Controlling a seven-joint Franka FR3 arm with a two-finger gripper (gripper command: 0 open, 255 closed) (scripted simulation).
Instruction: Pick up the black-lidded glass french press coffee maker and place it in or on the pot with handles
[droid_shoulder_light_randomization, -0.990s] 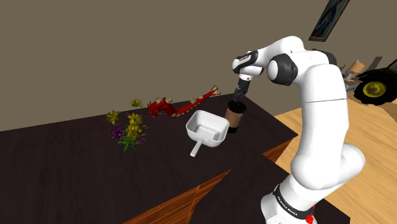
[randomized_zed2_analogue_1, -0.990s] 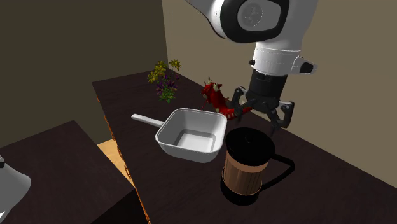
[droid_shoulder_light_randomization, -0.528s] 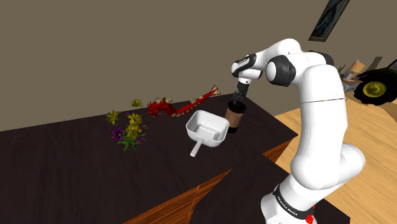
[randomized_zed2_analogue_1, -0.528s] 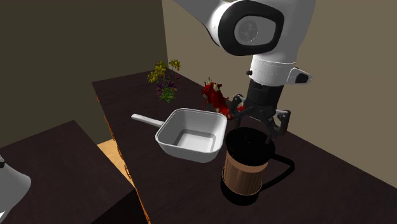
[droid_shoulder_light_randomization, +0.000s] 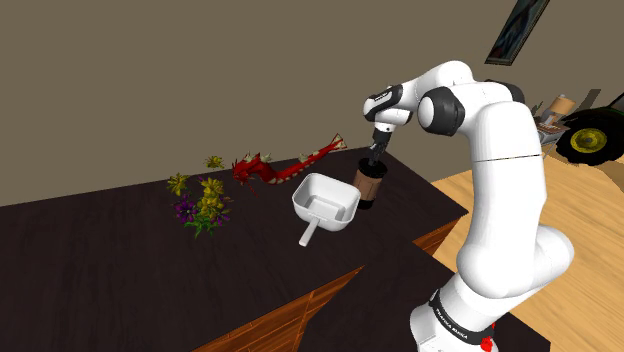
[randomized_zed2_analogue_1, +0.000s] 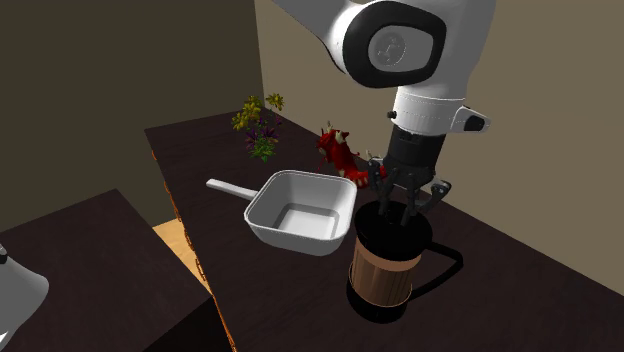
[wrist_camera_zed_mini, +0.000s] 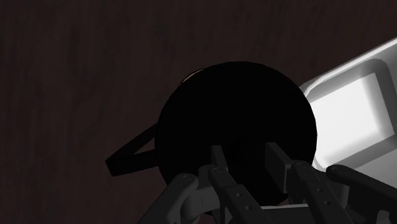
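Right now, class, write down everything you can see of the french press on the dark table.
The french press stands upright on the dark table, close beside a corner of the white pot; whether they touch is unclear. Its body looks brown, darker at the base, under a round black lid. A thin black loop handle sticks out on the side away from the pot. The black gripper hangs at the lid from above; black on black hides any contact.

Lighting was soft and flat. The white arm (droid_shoulder_light_randomization: 505, 150) caught most of it while the dark table (droid_shoulder_light_randomization: 120, 270) looked murky. Wrist view was really dim: the french press lid (wrist_camera_zed_mini: 235, 108) was a black blob, the pot (wrist_camera_zed_mini: 347, 114) glared white.
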